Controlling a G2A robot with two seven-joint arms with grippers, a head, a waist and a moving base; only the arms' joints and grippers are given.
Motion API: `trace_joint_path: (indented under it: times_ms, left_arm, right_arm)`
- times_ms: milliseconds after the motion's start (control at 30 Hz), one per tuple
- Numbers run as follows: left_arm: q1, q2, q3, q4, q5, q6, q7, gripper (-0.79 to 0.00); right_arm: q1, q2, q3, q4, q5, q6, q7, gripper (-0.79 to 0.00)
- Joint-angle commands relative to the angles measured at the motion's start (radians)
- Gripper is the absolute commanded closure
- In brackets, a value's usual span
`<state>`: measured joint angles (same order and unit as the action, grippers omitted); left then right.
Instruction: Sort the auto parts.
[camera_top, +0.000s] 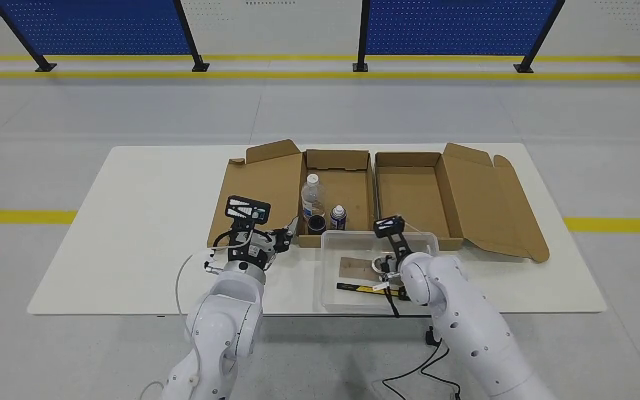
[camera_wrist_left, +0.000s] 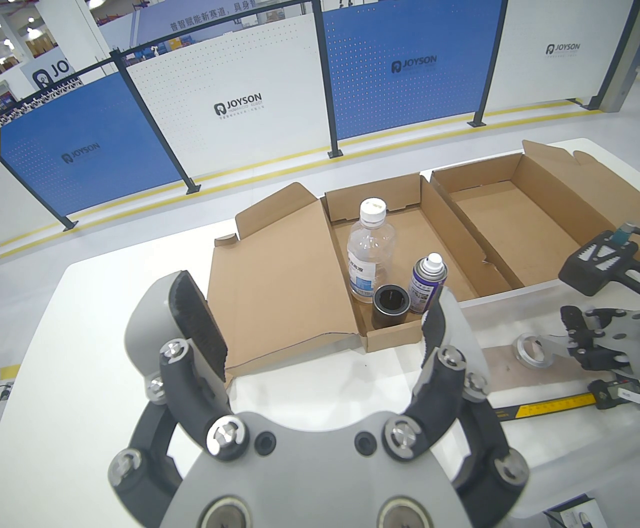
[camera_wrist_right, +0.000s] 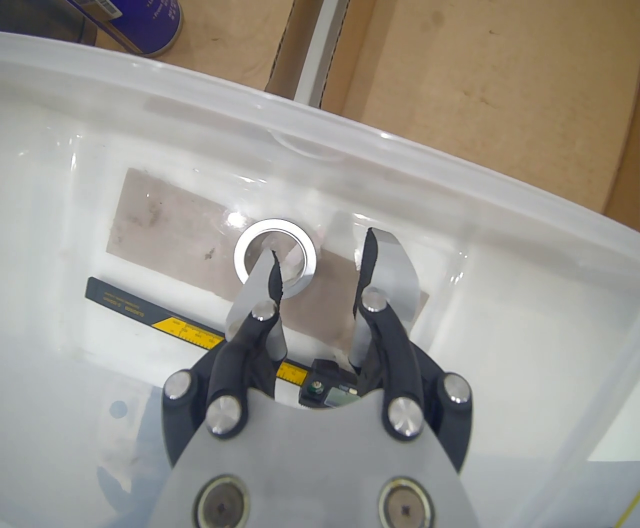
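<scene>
Top view: white counter (camera_top: 140, 220) carries two open cardboard boxes and a clear plastic bin (camera_top: 330, 285) in front of them. The left box (camera_top: 338, 160) already holds a clear bottle (camera_top: 312, 195), a spray can (camera_top: 338, 216) and a black cylindrical sleeve (camera_top: 316, 223), all upright at its near end. The floor of the right box (camera_top: 410, 195) looks bare. The left tool (camera_top: 283, 238) hangs over the counter just beside the left box. The right tool (camera_top: 385, 262) is down inside the bin.

Left wrist view: left tool (camera_wrist_left: 312, 300) is wide open and holds nothing. A metal ring (camera_wrist_left: 534, 350) and a digital caliper (camera_wrist_left: 550, 405) lie in the bin.

Right wrist view: right tool (camera_wrist_right: 321, 245) is open, not gripping. One fingertip sits over the ring's (camera_wrist_right: 295, 231) hole, the other beyond its rim. Cannot tell if it touches. The ring lies flat on a brown sheet (camera_wrist_right: 165, 220); the caliper (camera_wrist_right: 145, 315) lies just beside that sheet.

Progress, judged: three parts sorted, ring and caliper left, so past halfway. The ring pick looks like the current step, not yet closed.
</scene>
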<state>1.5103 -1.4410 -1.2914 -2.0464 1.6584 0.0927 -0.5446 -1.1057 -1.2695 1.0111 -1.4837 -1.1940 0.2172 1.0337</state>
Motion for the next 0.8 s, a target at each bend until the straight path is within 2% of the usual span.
trace_joint_path:
  times_ms: [0, 500, 767]
  left_arm:
    - [0.000, 0.000, 0.000, 0.000, 0.000, 0.000, 0.000, -0.785]
    - [0.000, 0.000, 0.000, 0.000, 0.000, 0.000, 0.000, -0.785]
    - [0.000, 0.000, 0.000, 0.000, 0.000, 0.000, 0.000, -0.785]
  right_arm:
    - [0.000, -0.002, -0.002, 0.005, -0.001, -0.003, 0.001, -0.342]
    - [-0.003, -0.008, 0.006, 0.037, -0.025, -0.015, -0.002, -0.336]
    - [-0.003, -0.013, 0.005, 0.041, -0.029, -0.029, 0.002, -0.305]
